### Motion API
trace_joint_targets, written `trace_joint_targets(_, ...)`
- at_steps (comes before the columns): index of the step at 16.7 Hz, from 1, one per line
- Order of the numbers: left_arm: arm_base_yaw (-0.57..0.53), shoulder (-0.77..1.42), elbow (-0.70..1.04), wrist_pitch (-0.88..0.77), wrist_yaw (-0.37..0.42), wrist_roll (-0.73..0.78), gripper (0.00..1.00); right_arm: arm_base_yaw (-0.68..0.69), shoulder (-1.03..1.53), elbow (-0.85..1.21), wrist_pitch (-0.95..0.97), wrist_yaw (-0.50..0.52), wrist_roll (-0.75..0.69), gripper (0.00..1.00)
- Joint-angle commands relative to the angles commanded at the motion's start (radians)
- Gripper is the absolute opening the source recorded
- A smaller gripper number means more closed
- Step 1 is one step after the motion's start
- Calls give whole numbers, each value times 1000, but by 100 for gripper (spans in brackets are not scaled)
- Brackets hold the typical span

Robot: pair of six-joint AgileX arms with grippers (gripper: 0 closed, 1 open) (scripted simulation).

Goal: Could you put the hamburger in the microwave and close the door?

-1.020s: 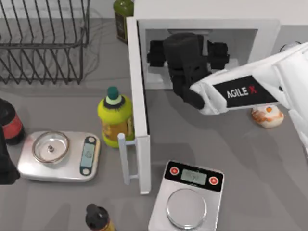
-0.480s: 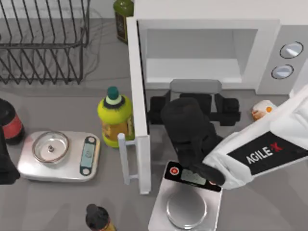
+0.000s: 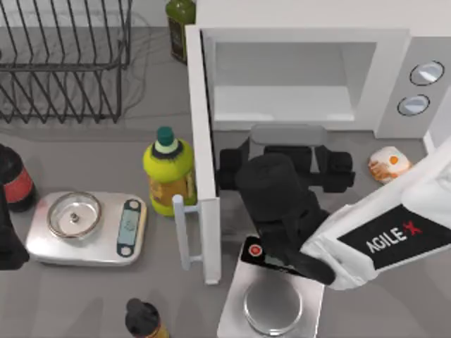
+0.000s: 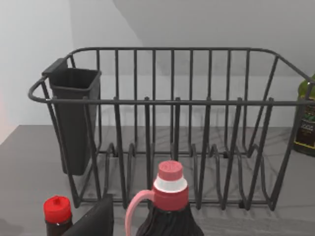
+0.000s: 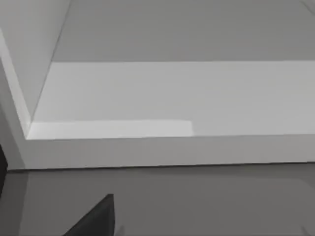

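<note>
From above, my right tool [image 3: 285,158] hangs over the tabletop [image 3: 366,232] just in front of the microwave [image 3: 303,63], pointing into its open cavity. Its two fingers stand wide apart with nothing between them. The hamburger [image 3: 389,165] lies on the tabletop off to the tool's right, apart from it, below the grey knob panel [image 3: 421,88]. The door [image 3: 203,158] stands swung fully open just to the tool's left, its bar handle [image 3: 180,232] on the far face. Behind the tool, under my right arm, sits a black-topped scale [image 3: 276,292]. Beyond the door, left of the tool, are a yellow-green bottle [image 3: 168,172], a silver scale [image 3: 88,229], a wire rack [image 3: 63,60] and a dark green bottle [image 3: 179,27]. My left tool [image 3: 8,232] is parked at the left edge of the tabletop; I cannot tell whether it is apart or together.

In the left wrist view, the wire rack [image 4: 172,123] stands ahead with a dark cutlery cup [image 4: 74,118] on it; nearer are a pink-capped dark bottle [image 4: 170,206] and a small red-capped bottle [image 4: 58,214].

In the right wrist view, the microwave's pale floor [image 5: 172,93] and front lip lie straight ahead of my right tool, with grey tabletop [image 5: 197,201] before them.
</note>
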Motion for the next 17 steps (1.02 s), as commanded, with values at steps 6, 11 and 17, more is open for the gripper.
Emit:
trace_joint_targets(6, 0, 0, 0, 0, 0, 0, 100, 2, -157, 57, -223, -6, 0, 100)
trace_joint_targets(11, 0, 0, 0, 0, 0, 0, 100, 0, -282, 104, -386, -5, -1, 100)
trace_joint_targets(17, 0, 0, 0, 0, 0, 0, 100, -6, -292, 92, -385, -15, -2, 100)
